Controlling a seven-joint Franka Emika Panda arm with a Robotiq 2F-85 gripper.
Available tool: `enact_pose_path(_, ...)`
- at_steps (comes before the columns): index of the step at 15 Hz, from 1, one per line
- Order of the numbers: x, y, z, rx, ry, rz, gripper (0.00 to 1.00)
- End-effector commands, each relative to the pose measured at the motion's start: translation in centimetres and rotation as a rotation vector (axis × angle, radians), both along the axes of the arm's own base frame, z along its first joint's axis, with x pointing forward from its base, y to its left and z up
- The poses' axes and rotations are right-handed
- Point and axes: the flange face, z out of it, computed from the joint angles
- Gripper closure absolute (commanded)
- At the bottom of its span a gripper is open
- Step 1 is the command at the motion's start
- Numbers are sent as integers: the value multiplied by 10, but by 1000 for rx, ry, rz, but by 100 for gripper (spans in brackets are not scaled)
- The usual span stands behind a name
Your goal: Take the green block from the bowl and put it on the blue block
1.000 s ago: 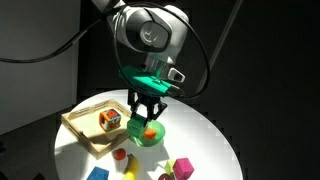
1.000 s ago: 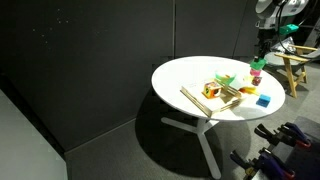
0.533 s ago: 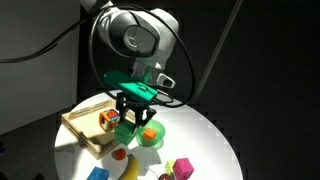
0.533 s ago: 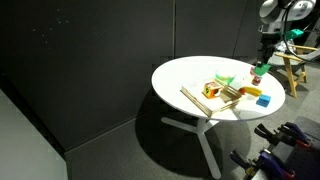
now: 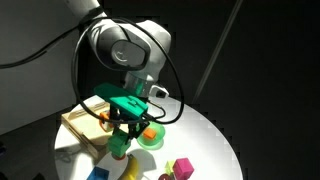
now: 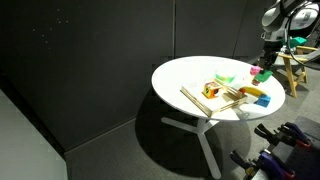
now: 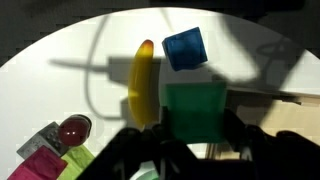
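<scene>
Tight on 1 side of the blue block [image 7: 185,48] — yellow banana-shaped toy [image 7: 143,85] lying just beside it. Wide open on the other side, just bare table [image 7: 250,55]. Top face clear too.

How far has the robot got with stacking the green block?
Done: the green block is out of the bowl. In hand: the gripper is shut on it above the table. Left: line it up over the blue block, which the wrist view shows apart from it with nothing on top, set it down and let go.
</scene>
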Motion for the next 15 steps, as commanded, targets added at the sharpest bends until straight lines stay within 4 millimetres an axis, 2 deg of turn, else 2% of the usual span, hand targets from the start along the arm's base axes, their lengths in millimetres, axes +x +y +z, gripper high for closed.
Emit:
enact_pose_path(1, -18, 3, -1, 0, -13, 8, 70)
enact_pose_path(10, -50, 1, -21, 6, 1, 40, 70)
enact_pose_path(15, -59, 0, -24, 11, -8, 61, 70)
